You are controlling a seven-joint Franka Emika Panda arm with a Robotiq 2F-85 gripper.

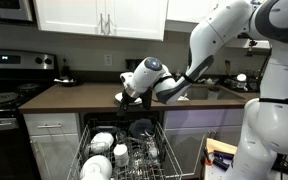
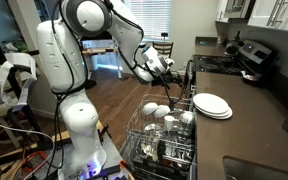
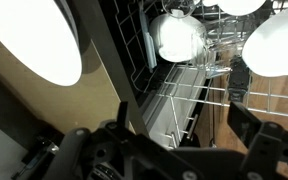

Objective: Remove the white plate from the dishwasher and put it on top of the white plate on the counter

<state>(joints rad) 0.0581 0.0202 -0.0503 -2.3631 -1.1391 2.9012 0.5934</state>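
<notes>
In an exterior view, my pincer (image 1: 129, 92) hangs over the back part of the open dishwasher (image 1: 109, 122), just in front of the dark counter (image 1: 74, 97). It holds nothing. The white plate (image 1: 96, 167) stands in the wire rack (image 1: 169, 150), at the front left part, among other white dishes. A dark plate (image 1: 141, 128) stands more to the back. The black stove (image 1: 4, 100) is beside the counter.

In an exterior view from the side, my pincer (image 2: 169, 68) is in the air above the rack (image 2: 144, 140), apart from all the dishes, and the jaws stand open. On the counter (image 2: 254, 130) lies the plate pile (image 2: 212, 105), white, near the edge by the dishwasher. Which of the white things in the rack is the plate, I cannot tell here.

In the wrist view, my pincer (image 3: 174, 140) comes in from the bottom. The dark fingers (image 3: 269, 150) are wide apart with nothing between them. Past them I see the rack wires (image 3: 184, 100), a white cup (image 3: 179, 38) and a white round dish (image 3: 274, 45) at the right. At the upper left, the plate pile (image 3: 34, 40) lies on the brown counter (image 3: 24, 110).
</notes>
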